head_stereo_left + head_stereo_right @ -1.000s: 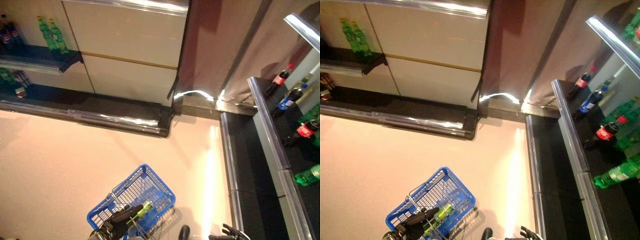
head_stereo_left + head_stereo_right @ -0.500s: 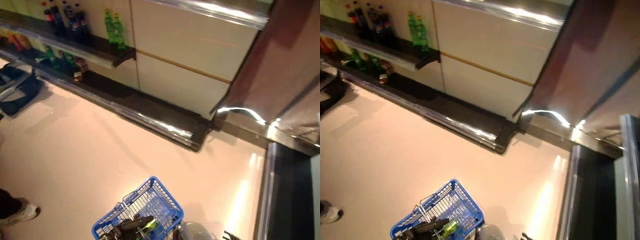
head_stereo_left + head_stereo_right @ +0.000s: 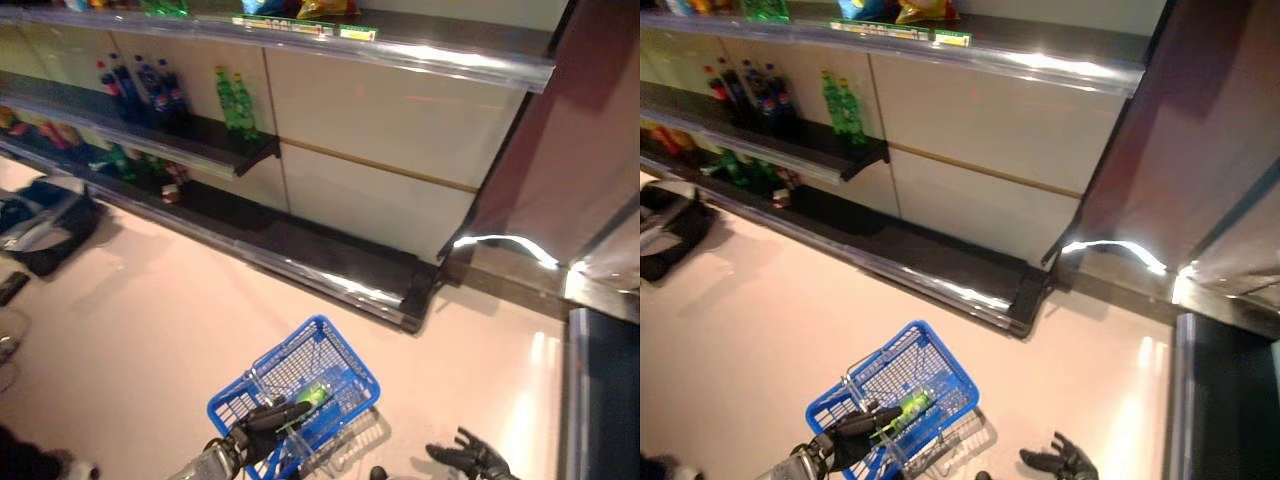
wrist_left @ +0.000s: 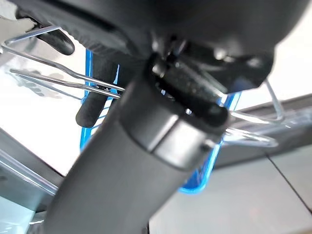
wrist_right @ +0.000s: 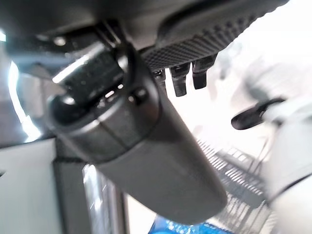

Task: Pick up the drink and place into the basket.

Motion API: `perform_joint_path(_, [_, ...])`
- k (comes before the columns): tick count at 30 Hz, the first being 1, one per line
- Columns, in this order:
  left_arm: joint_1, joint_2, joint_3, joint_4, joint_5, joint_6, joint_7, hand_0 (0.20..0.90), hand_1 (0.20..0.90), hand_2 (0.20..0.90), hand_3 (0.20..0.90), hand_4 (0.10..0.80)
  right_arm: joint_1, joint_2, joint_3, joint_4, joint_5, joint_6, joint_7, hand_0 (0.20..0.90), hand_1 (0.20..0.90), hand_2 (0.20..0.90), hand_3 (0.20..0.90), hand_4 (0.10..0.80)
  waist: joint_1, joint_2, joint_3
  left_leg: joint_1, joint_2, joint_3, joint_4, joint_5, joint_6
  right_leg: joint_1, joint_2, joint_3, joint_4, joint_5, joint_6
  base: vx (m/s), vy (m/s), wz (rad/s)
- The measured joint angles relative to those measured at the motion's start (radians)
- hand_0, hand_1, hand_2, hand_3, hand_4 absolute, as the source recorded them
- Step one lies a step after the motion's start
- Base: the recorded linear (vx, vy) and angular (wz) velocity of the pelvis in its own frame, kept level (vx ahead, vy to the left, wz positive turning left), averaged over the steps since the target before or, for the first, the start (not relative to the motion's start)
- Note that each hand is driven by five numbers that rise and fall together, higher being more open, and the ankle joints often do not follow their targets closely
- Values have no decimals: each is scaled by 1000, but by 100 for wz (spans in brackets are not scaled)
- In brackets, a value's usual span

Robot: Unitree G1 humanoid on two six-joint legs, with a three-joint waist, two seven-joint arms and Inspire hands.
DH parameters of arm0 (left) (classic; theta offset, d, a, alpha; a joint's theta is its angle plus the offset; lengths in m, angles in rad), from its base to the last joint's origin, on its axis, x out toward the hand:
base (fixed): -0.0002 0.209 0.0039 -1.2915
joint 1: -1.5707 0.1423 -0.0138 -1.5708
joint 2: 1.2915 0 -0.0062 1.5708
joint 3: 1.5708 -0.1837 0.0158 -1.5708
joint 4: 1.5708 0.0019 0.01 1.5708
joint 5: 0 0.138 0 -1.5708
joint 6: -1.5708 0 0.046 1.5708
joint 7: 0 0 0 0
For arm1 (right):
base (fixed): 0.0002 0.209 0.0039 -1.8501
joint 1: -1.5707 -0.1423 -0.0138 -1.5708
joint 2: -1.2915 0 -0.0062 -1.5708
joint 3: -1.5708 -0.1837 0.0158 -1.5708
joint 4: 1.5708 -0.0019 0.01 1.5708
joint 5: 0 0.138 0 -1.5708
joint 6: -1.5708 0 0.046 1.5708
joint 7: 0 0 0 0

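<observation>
left eye view: blue basket (image 3: 340,365) low centre on floor (image 3: 150,300); green drink bottle (image 3: 313,396) lying inside it. left hand (image 3: 262,422) at basket's lower-left rim, fingers curled round wire handles. right hand (image 3: 468,458) lower right, apart from basket, fingers spread, holding nothing. shelves (image 3: 200,150) with bottles upper left.
right eye view: same layout.
left wrist view: fingers (image 4: 95,105) hooked over wire handles (image 4: 58,73).
right wrist view: fingers (image 5: 180,80) straight, loose.
</observation>
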State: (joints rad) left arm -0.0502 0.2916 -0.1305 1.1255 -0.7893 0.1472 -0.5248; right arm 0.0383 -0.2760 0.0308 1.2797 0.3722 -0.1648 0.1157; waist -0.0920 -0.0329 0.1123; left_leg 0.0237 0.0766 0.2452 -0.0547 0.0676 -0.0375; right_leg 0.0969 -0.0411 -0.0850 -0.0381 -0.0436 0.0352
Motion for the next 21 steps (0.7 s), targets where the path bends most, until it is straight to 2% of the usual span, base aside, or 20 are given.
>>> perform_joint_path(3, [21, -1, 20, 5, -3, 3, 12, 300, 300, 300, 200, 100, 10, -5, -4, 6, -18, 6, 0, 900, 900, 900, 900, 800, 22, -31, 11, 28, -16, -26, 36, -29, 4, 28, -17, 49, -27, 8, 5, 412, 94, -57])
perform_joint_path(4, [15, 0, 24, 5, -3, -2, 15, 300, 300, 300, 200, 100, -2, -1, -3, 8, -21, 10, 0, 900, 900, 900, 900, 800, 45, -44, 36, -7, -22, -60, 166, -81, 6, 60, -37, 77, -38, 12, 6, 418, 111, -70])
perform_joint_path(5, [4, -6, 23, -7, -2, -7, 12, 300, 300, 300, 200, 100, -20, -5, -2, 8, -21, 15, 3, 900, 900, 900, 900, 800, 52, -40, 41, -48, -33, -125, 212, -139, -11, 62, -49, 105, -38, 11, 8, 298, 85, -77])
perform_joint_path(6, [6, -14, 23, -13, -3, -7, 6, 300, 300, 300, 200, 100, -29, -15, -2, 5, -21, 16, 3, 900, 900, 900, 900, 800, 57, -21, 38, -37, -40, -166, 148, -137, -9, 60, -43, 127, -37, 9, 12, 303, 86, -96])
perform_joint_path(7, [6, -35, 26, -10, -3, -7, -3, 300, 300, 300, 200, 100, -39, -35, -4, 1, -21, 16, 2, 900, 900, 900, 900, 800, 62, 18, 31, 3, -46, -211, 61, -72, 1, 54, -27, 163, -34, 6, 24, 243, 67, -102])
perform_joint_path(9, [21, -46, 41, -3, -4, -9, -7, 300, 300, 300, 200, 100, -44, -40, -3, -16, -21, 22, 7, 900, 900, 900, 900, 800, 61, 32, 17, 60, -61, -211, 13, -50, 8, 70, -33, 168, -30, 2, 34, 298, 91, -76])
perform_joint_path(12, [-1, -37, 48, 7, -26, -24, -12, 300, 300, 300, 200, 100, -54, -38, 9, -23, -46, 23, 21, 900, 900, 900, 900, 800, 66, 33, 7, 90, -65, -217, -10, -67, 16, 47, -31, 152, -10, 1, 36, 295, 130, -65])
perform_joint_path(16, [-36, -27, 46, 62, -42, -26, -11, 300, 300, 300, 200, 100, -65, -24, 12, -20, -65, 21, 31, 900, 900, 900, 900, 800, 63, 6, -5, 98, -71, -211, -29, -75, 32, -14, -24, 142, 43, 1, 37, 187, 110, -55])
perform_joint_path(19, [-45, -20, 25, 126, -38, -17, -10, 300, 300, 300, 200, 100, -62, -16, 12, -18, -63, 12, 35, 900, 900, 900, 900, 800, 54, -5, -2, 98, -60, -184, -29, -81, 50, -108, -2, 141, 180, 2, 41, 117, 124, -62])
perform_joint_path(21, [-43, -18, 27, 151, -38, -20, 3, 300, 300, 300, 200, 100, -50, -5, 11, -23, -59, -2, 35, 900, 900, 900, 900, 800, 28, -14, 12, 108, -54, -152, -30, -75, 66, -194, -4, 89, 326, 14, 67, 49, 96, -47])
